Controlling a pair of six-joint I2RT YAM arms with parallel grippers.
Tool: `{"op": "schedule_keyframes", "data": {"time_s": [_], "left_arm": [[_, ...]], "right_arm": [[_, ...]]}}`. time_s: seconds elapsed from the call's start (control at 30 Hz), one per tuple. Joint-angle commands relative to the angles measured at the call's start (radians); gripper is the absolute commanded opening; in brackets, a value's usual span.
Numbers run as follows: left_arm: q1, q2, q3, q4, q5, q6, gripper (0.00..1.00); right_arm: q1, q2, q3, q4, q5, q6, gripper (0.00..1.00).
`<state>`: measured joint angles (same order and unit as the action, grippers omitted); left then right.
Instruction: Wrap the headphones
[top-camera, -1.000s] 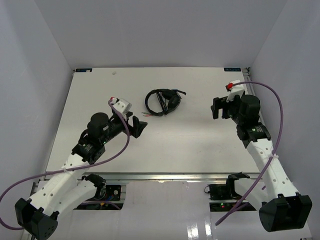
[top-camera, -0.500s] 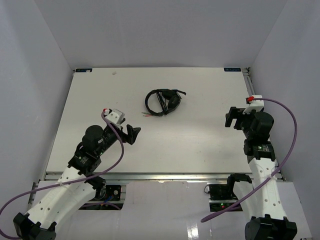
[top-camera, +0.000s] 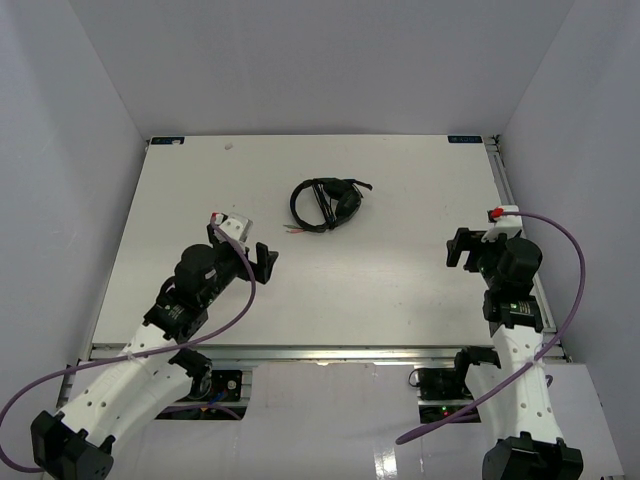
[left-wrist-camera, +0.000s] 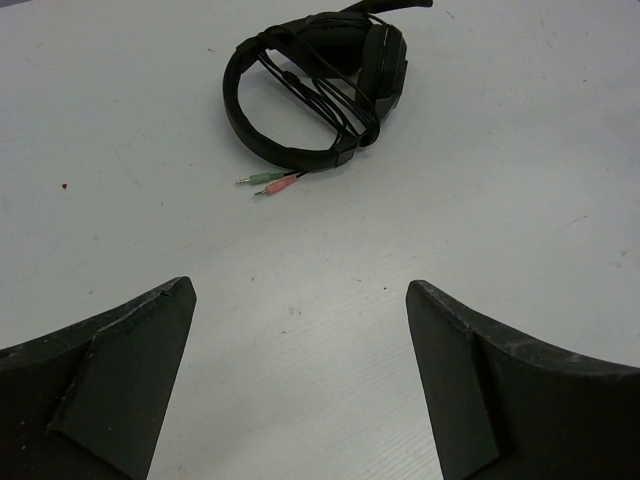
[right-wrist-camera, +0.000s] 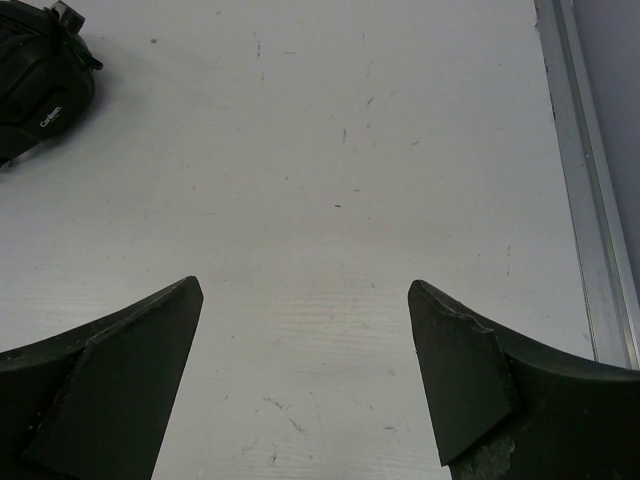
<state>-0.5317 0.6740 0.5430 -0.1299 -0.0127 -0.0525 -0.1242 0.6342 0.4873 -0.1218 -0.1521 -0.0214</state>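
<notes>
L gripper (left-wrist-camera: 300, 300): jaws spread wide, nothing between them, over bare table (top-camera: 380, 290). Straight ahead & a touch right of it lie the headphones (left-wrist-camera: 320, 90), flat nr table ctr toward the far side. Their long axis runs roughly left-right in the top view, w/ cable looped across the headband. Green & pink plugs (left-wrist-camera: 272, 182) poke out on the near side, toward this gripper. R gripper (top-camera: 458, 247) is also wide open & empty, by the right edge. From there the headset sits well off to the left, only an earcup showing in that wrist view's corner. L arm's nearer, so prob its reach.
</notes>
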Motion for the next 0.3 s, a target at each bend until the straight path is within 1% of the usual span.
{"op": "schedule_keyframes", "data": {"time_s": [0.0,0.13,0.27], "left_arm": [[0.006,0.009,-0.008,0.007,-0.032,-0.004,0.98],[0.006,0.012,-0.012,0.013,-0.038,-0.003,0.98],[0.006,0.027,-0.011,0.018,-0.026,-0.003,0.98]], "right_arm": [[-0.008,-0.019,-0.003,0.066,-0.007,0.014,0.9],[-0.021,-0.025,-0.001,0.068,-0.001,0.014,0.9],[-0.032,-0.03,0.001,0.068,0.012,0.066,0.9]]}}
